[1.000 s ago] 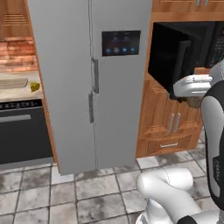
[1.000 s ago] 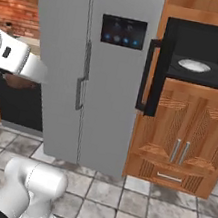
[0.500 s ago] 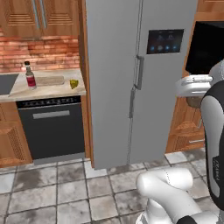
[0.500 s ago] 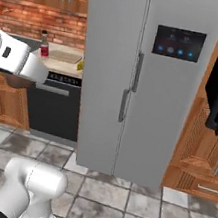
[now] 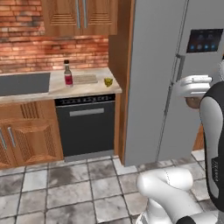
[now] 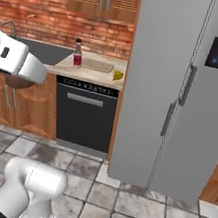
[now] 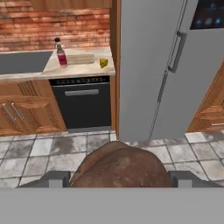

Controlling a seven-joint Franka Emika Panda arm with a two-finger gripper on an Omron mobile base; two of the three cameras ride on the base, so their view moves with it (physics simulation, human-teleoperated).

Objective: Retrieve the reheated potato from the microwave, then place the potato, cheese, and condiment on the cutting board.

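Brown and dull-skinned, the potato [image 7: 120, 165] sits between the gripper [image 7: 120, 178] fingers, the jaws clamped on it from either side; from the left base camera it shows as a brown lump [image 5: 193, 102] tucked under the white hand, in front of the grey fridge [image 5: 175, 78]. So the fetching from the microwave looks done, and the carrying is under way. Far off to the left, on the pale counter [image 5: 26, 92] above the black dishwasher [image 5: 85, 127], lies the cutting board [image 5: 84, 79], with nothing on it. The condiment [image 5: 68, 73] stands just beside its left end and the cheese [image 5: 108, 82] just off its right end. All three placings onto the board are left, the potato likely first.
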